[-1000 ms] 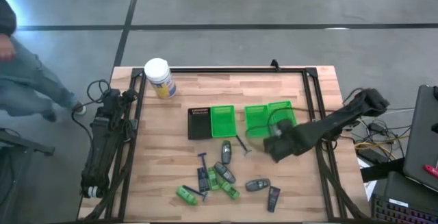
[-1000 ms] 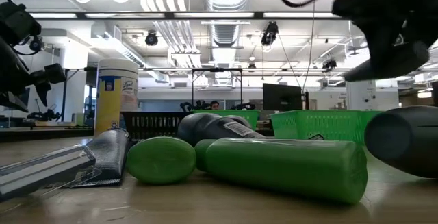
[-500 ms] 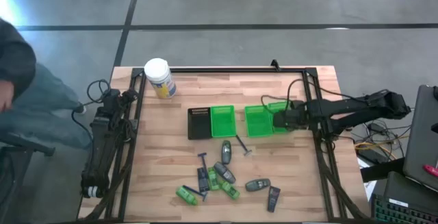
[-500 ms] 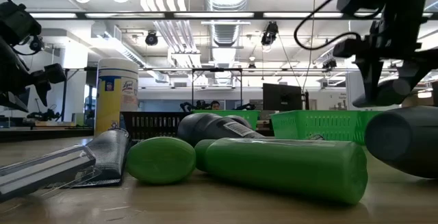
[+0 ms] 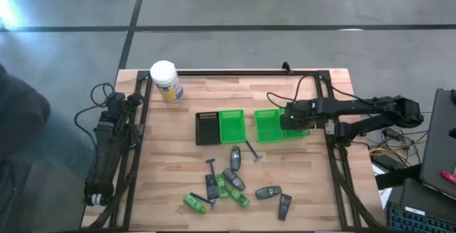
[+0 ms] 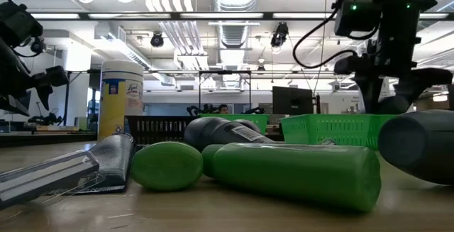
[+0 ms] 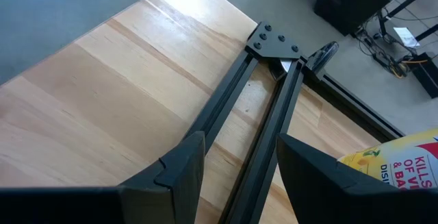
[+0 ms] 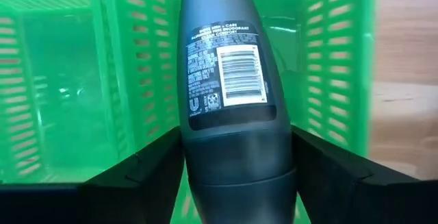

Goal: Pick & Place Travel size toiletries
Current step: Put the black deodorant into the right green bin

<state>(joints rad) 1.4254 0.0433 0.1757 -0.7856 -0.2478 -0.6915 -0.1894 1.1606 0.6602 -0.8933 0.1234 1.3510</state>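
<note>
1. Toiletries (image 5: 231, 183), small green bottles, dark grey tubes and thin black sticks, lie in a loose bunch on the near part of the wooden table (image 5: 178, 176).
2. One dark grey tube (image 8: 229, 107) is up in the air, squeezed between the two fingers of the right gripper (image 5: 288, 119).
3. That tube hangs right over the green tray (image 5: 269, 125) on the right side of the table, and the tube's label faces the wrist camera.
4. The right arm reaches in from the table's right edge, stretched out almost flat.
5. The left gripper (image 7: 236, 166) has its fingers apart and holds nothing.
6. The left arm waits folded along the table's left edge, beside the white-lidded jar (image 5: 165, 80).
7. A black tray (image 5: 206, 127) sits touching another green tray (image 5: 231, 125).
</note>
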